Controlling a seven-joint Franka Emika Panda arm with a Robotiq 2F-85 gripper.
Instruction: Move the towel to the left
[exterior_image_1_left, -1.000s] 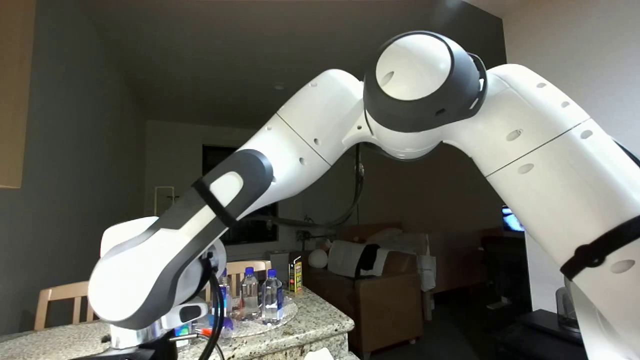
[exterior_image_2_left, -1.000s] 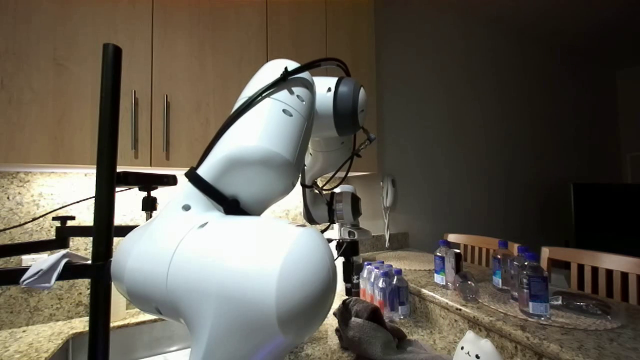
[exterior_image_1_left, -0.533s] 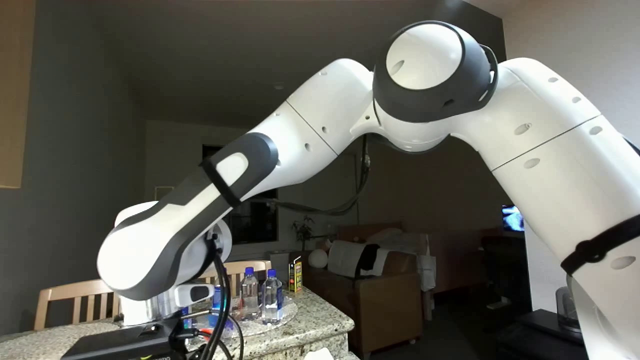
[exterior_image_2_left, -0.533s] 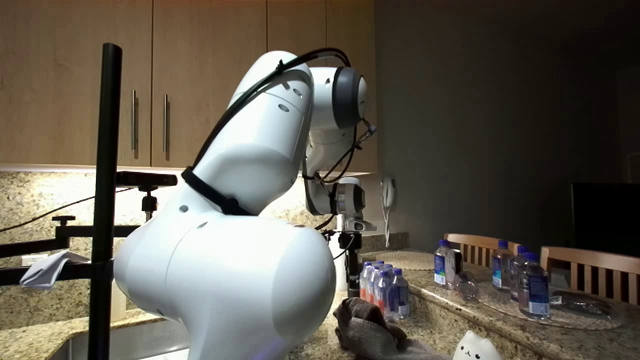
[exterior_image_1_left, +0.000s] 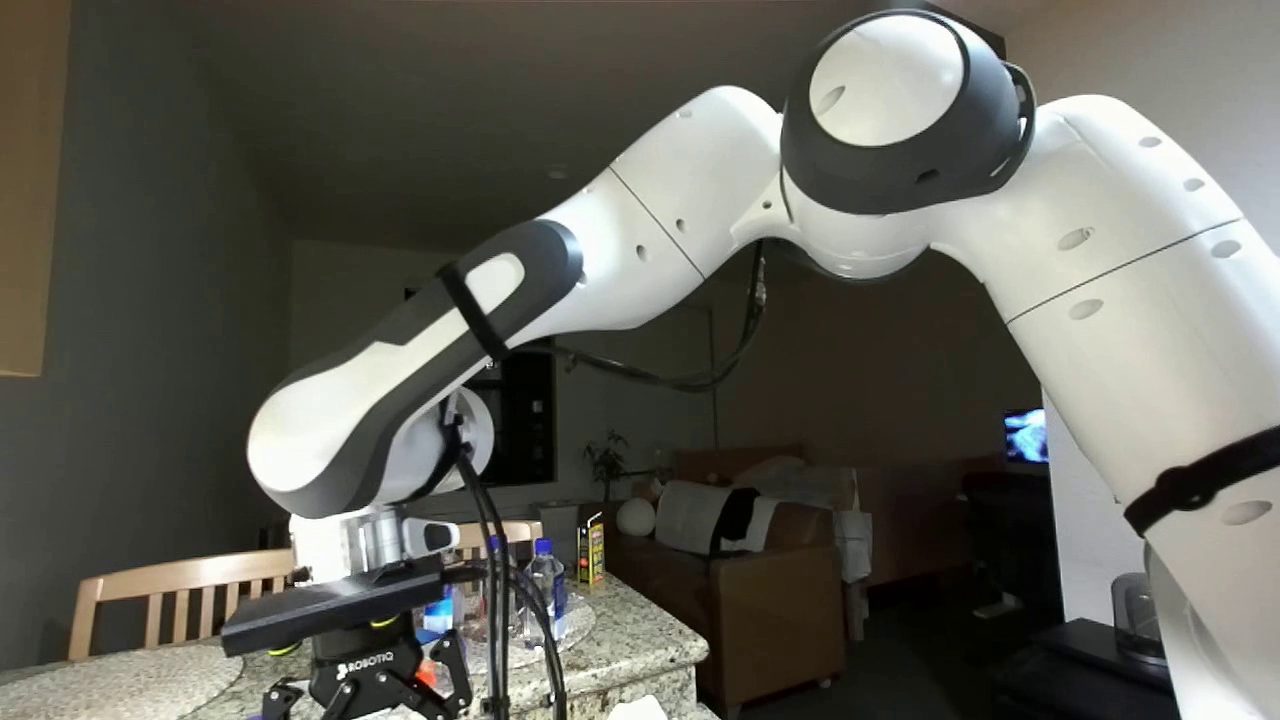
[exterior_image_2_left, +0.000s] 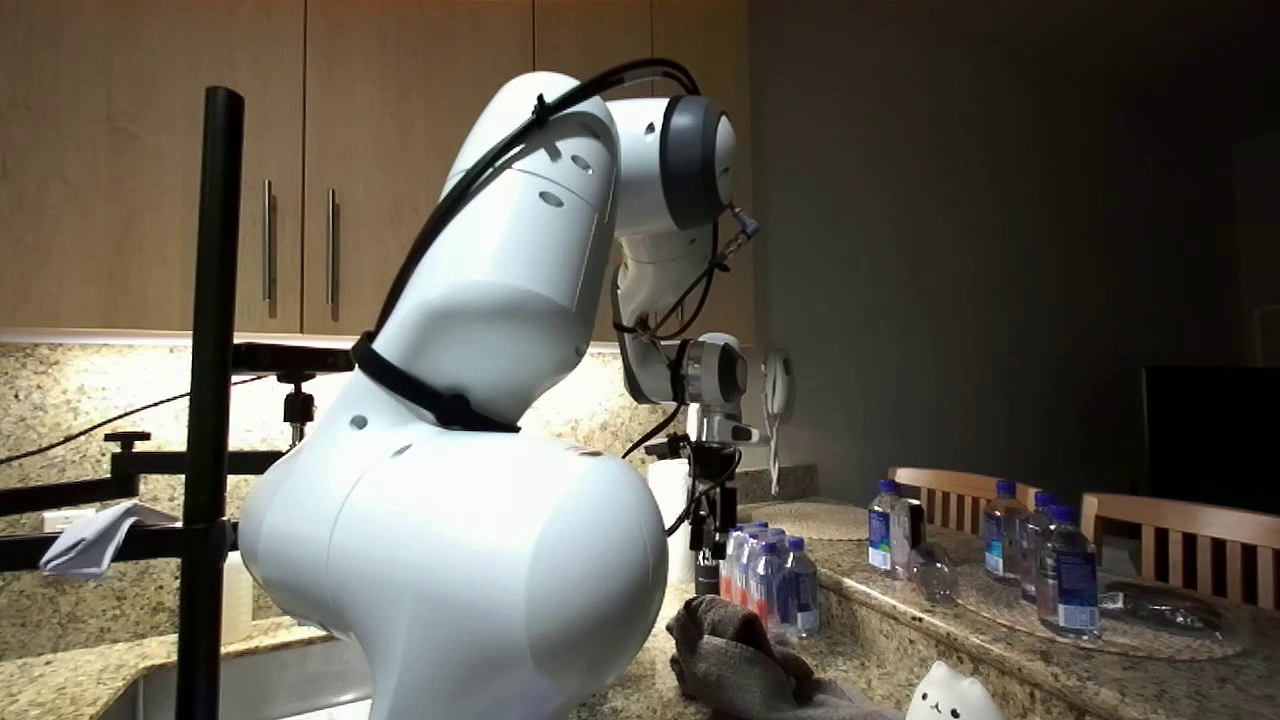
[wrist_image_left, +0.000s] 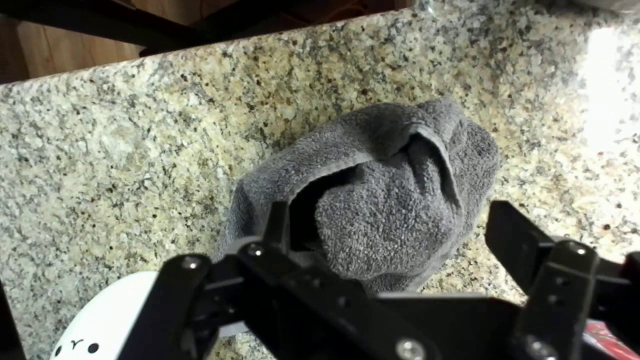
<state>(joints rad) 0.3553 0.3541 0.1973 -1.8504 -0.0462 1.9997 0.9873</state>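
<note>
The gripper (wrist_image_left: 390, 212) has its 2 fingers (wrist_image_left: 514, 242) spread, with a wide gap between them. Below it, the grey towel (wrist_image_left: 385, 235) lies on the speckled granite counter (wrist_image_left: 140, 130). In the wrist view, most of the towel appears in the space between the 2 fingers. It is crumpled: a thick fold curves along its side, and under this fold there is a dark hollow. 1 finger covers a part of the towel in this view, but whether the fingertips touch the cloth, I cannot tell.

Near to the gripper, beside the towel, there is a white figure (wrist_image_left: 112, 310) with a small face. The gripper hides a part of it in the wrist view; in an exterior view its 2 pointed ears can be seen. Also near to the gripper, in an exterior view, stands a close group of small clear bottles (exterior_image_2_left: 768, 585) with blue caps.

More far from the gripper, the raised counter (exterior_image_2_left: 905, 622) carries 4 upright bottles (exterior_image_2_left: 1075, 590), and they have blue caps too. Beyond this counter from the gripper, 2 wooden chairs (exterior_image_2_left: 1180, 533) show in both exterior views. Farthest from the gripper, in an exterior view, there are a brown sofa (exterior_image_1_left: 785, 620), with light and dark cloths (exterior_image_1_left: 695, 515) on it, and a lit screen (exterior_image_1_left: 1026, 437).
</note>
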